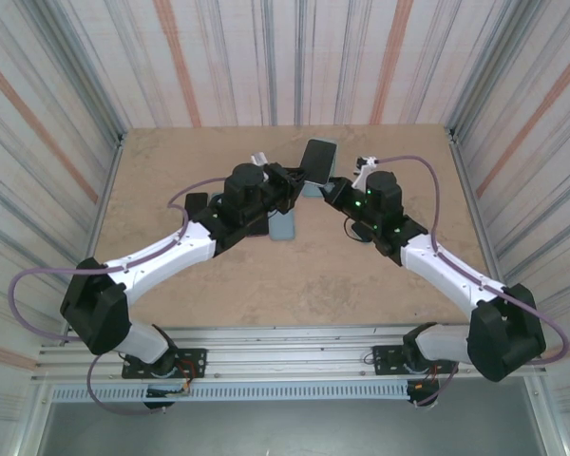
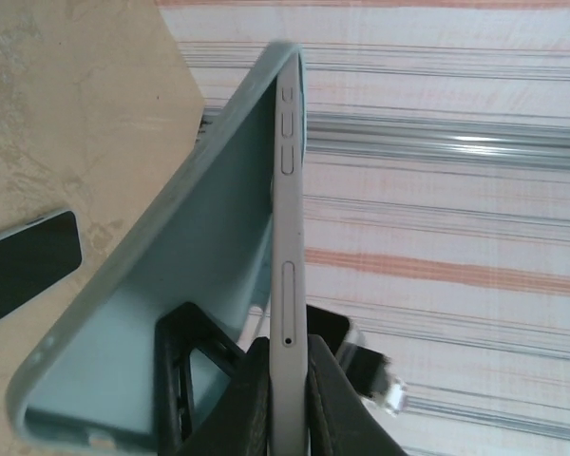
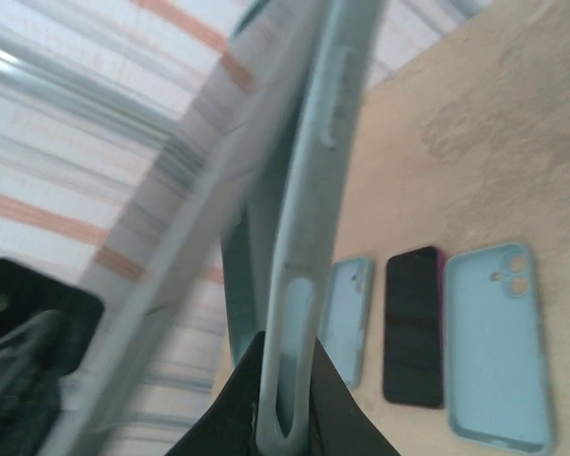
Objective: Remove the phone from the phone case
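Left gripper (image 2: 287,407) is pressed tight on the phone (image 2: 287,218), pinching its thin grey side rail just below the tray slot. Right gripper (image 3: 287,404) is clamped too, on the bottom wall of the case (image 3: 309,190) at the port cut-out. Between them, phone and case hang in the air above the middle of the table (image 1: 171,171), well clear of it.

The case is partly off. Near the left gripper its shell splays away from the phone, while at the far end the two meet, so I judge that end to be seated.

The main risk is the left grip: it has only a narrow, smooth rail, and a hard pull could slide the phone out when the last corner lets go. It would drop to the table, where a spare phone (image 3: 413,323) and spare cases (image 3: 499,342) lie. The soft case wall could also stretch and slip from the right fingers, snapping back on.

The phone looks slim, with a grey rail, three side buttons and a dark face. The case is matte, pale grey-green and visibly flexible.
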You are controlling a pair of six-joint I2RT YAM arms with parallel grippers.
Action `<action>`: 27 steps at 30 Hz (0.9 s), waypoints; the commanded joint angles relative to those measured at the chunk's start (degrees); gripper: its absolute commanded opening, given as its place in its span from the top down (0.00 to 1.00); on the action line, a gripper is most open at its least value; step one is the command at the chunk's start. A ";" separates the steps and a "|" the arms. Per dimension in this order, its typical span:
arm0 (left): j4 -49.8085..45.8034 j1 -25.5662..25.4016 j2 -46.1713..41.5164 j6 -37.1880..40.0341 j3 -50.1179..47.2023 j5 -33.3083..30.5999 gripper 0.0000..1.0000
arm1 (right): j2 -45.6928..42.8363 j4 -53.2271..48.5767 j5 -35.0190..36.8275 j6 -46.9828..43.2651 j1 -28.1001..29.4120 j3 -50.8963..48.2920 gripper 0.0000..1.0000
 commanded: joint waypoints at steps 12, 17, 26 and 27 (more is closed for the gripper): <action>2.41 3.23 -2.35 1.25 -0.04 -4.31 1.00 | -0.71 0.46 -0.59 -2.42 -4.27 -0.16 0.99; 2.52 2.27 -1.30 4.04 -1.57 -5.76 1.00 | -0.86 -1.73 -3.23 -0.57 -7.37 -2.22 0.99; 6.39 -0.98 3.95 7.25 -5.81 -10.59 1.00 | -1.92 -1.46 -10.34 2.18 -13.46 -6.62 0.98; 7.11 -1.40 4.75 7.17 -6.55 -11.41 1.00 | -1.92 -1.10 -10.92 2.74 -13.99 -7.29 0.98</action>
